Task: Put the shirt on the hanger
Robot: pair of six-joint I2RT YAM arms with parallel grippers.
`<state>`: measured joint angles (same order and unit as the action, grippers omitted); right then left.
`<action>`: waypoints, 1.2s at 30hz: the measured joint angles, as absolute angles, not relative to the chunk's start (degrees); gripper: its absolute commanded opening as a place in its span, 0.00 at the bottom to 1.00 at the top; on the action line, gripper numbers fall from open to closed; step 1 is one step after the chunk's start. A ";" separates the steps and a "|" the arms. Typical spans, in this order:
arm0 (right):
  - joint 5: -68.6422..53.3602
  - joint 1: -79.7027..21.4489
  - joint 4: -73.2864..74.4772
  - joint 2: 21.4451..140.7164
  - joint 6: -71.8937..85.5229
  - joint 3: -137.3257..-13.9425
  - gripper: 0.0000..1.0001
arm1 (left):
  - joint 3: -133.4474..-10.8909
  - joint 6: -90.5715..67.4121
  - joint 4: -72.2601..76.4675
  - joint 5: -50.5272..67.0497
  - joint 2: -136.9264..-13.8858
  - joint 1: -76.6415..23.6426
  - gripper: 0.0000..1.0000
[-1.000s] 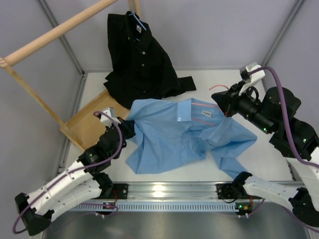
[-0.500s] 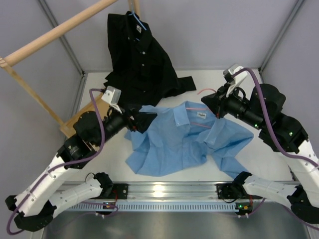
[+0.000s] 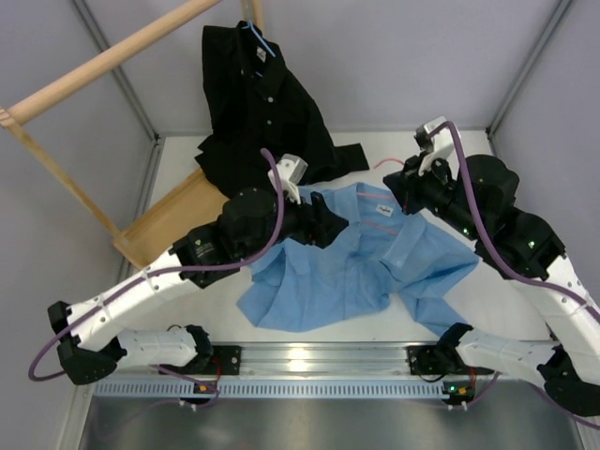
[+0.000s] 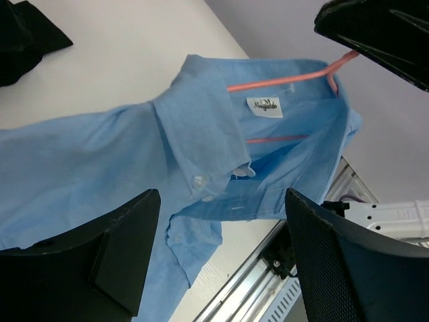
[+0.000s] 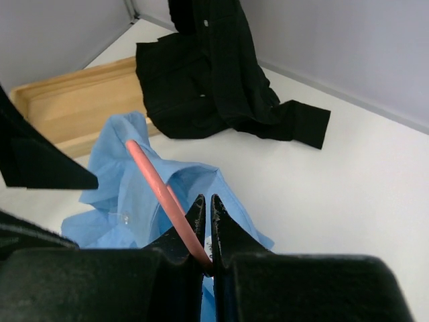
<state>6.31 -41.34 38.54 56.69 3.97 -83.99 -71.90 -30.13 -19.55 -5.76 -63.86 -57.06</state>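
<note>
Half done at best, by my reading: the shirt's upper part is held up off the tabletop (image 3: 384,148) with the hanger (image 4: 281,82) partly inside its neck opening, so the shoulders are left to seat. The right gripper (image 5: 207,201) is pinched shut on the pink wire, while the left gripper (image 3: 328,217) hovers wide open and empty over the collar. A second ago that left gripper sat low and closed at the shirt's left edge; it has since swung in.
</note>
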 measured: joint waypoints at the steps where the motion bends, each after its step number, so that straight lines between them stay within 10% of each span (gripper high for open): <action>1: 6.98 -41.52 38.50 56.99 4.08 -83.99 0.00 | -72.03 -30.06 -19.66 -7.18 -64.40 -58.02 0.80; 20: 27.90 -55.00 36.32 62.08 4.05 -84.01 0.00 | -83.53 -26.30 -27.22 -31.62 -81.76 -63.88 0.67; 28: 33.45 -57.41 36.05 64.77 4.14 -84.01 0.00 | -85.03 -24.53 -28.29 -34.74 -84.03 -64.25 0.03; 36: 36.29 -57.47 35.42 64.97 5.04 -83.99 0.00 | -83.07 -25.28 -28.21 -36.69 -80.66 -64.29 0.00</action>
<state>36.29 -57.47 35.42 64.97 5.04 -83.99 -83.07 -25.28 -28.21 -36.69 -80.66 -64.29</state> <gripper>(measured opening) 0.010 0.035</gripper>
